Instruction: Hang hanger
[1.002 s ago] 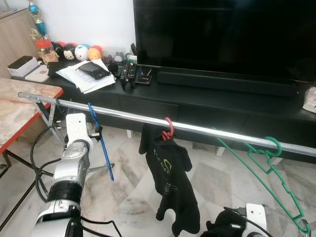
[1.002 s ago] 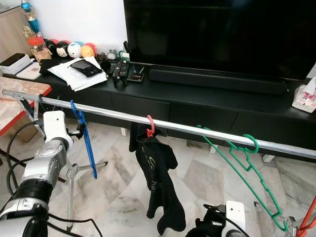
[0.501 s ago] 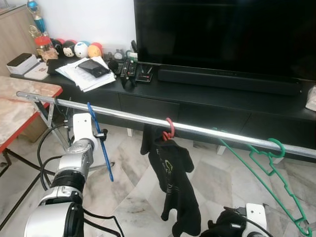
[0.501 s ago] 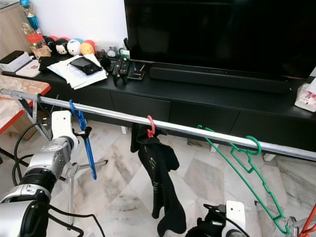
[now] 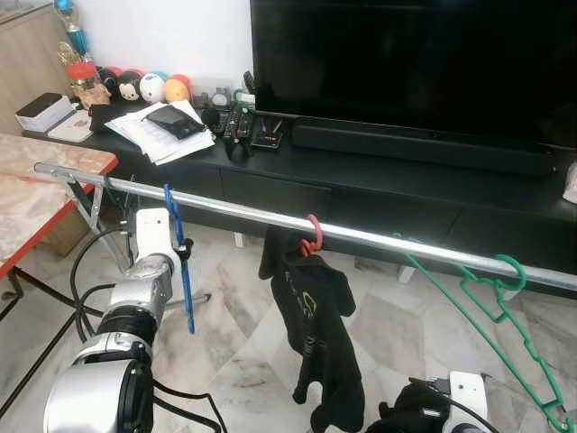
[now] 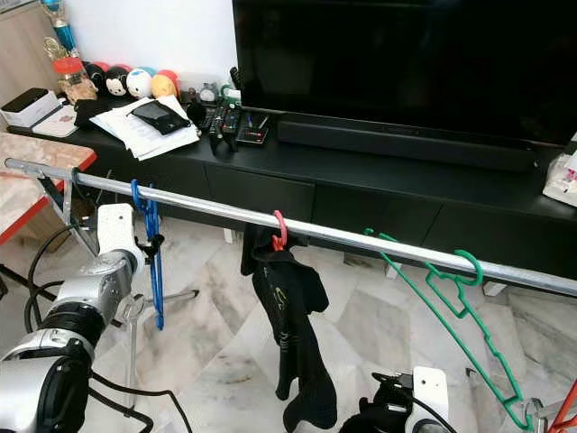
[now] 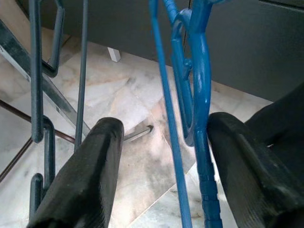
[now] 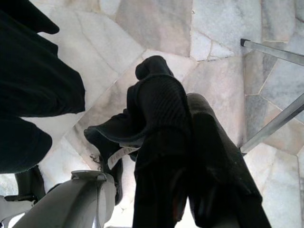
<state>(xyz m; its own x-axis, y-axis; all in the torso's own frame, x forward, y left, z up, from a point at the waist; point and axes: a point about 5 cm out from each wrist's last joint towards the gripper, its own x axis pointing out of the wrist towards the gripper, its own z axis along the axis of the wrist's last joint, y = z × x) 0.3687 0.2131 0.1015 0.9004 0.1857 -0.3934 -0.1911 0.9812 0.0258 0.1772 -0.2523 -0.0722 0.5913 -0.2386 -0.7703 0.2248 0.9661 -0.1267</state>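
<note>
A blue hanger [image 5: 183,271] hangs by its hook on the metal rail [image 5: 397,242], near the rail's left end, almost straight down. My left gripper [image 5: 185,251] is at the hanger's neck. In the left wrist view it is open, and the blue hanger [image 7: 197,118] runs between the fingers [image 7: 90,175], close against one of them. A red hanger [image 5: 311,236] on the middle of the rail carries a black garment [image 5: 315,325]. A green hanger [image 5: 491,293] hangs bare to the right. My right gripper [image 8: 175,142], low near the floor, is shut on a black cloth [image 5: 410,417].
A black TV console [image 5: 433,180] with a large TV stands right behind the rail. A red-edged marble table [image 5: 36,194] is at the left, beside the rack's stand legs [image 6: 135,311] and cables. An orange hanger tip [image 6: 563,410] pokes up at the bottom right.
The blue hanger has swung from a slant to nearly vertical. My left wrist has shifted slightly down. The right arm and its cloth have not moved.
</note>
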